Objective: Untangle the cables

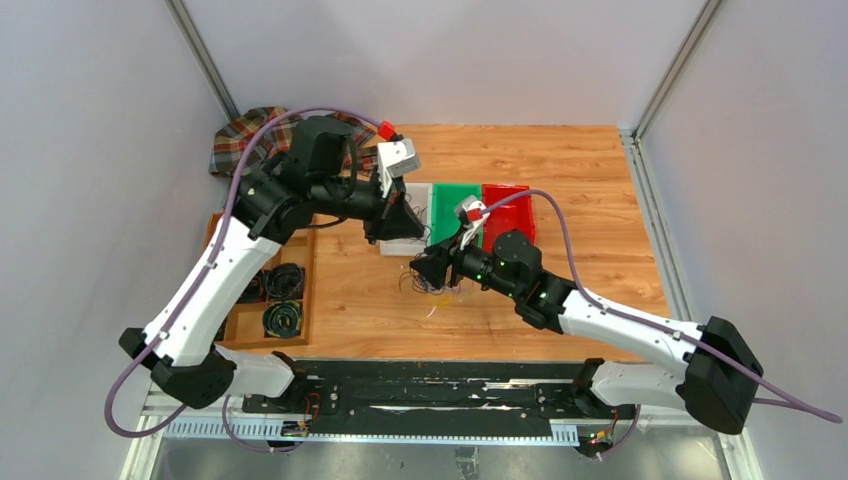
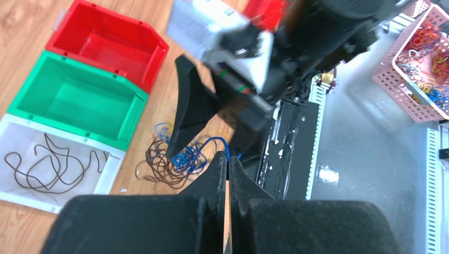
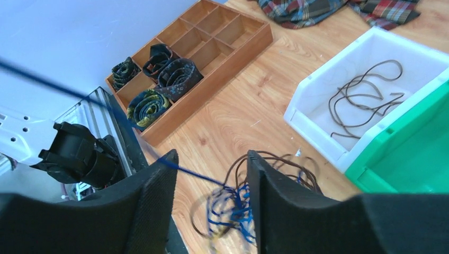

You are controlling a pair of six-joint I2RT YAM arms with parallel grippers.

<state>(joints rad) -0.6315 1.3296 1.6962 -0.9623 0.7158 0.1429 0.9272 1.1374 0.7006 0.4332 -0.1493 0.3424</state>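
The cables (image 3: 249, 203) lie as a tangle of thin brown and blue wires on the wooden table, with a little yellow; they also show as the cables (image 1: 432, 288) and the cables (image 2: 169, 165). My left gripper (image 2: 229, 160) is shut on a blue cable (image 2: 218, 141) that runs slack from the tangle; it is raised beside the white bin as the left gripper (image 1: 398, 232). My right gripper (image 3: 212, 165) is open, its fingers straddling the tangle, and appears from above as the right gripper (image 1: 426, 270). The slack blue strand (image 3: 69, 92) passes its left fingertip.
A white bin (image 3: 312, 90) holds one brown wire (image 3: 365, 95). Beside it stand a green bin (image 2: 74, 100) and a red bin (image 2: 108, 42). A wooden divided tray (image 3: 212, 47) with dark coiled bundles sits at the left, and a plaid cloth (image 1: 245, 135) at the back.
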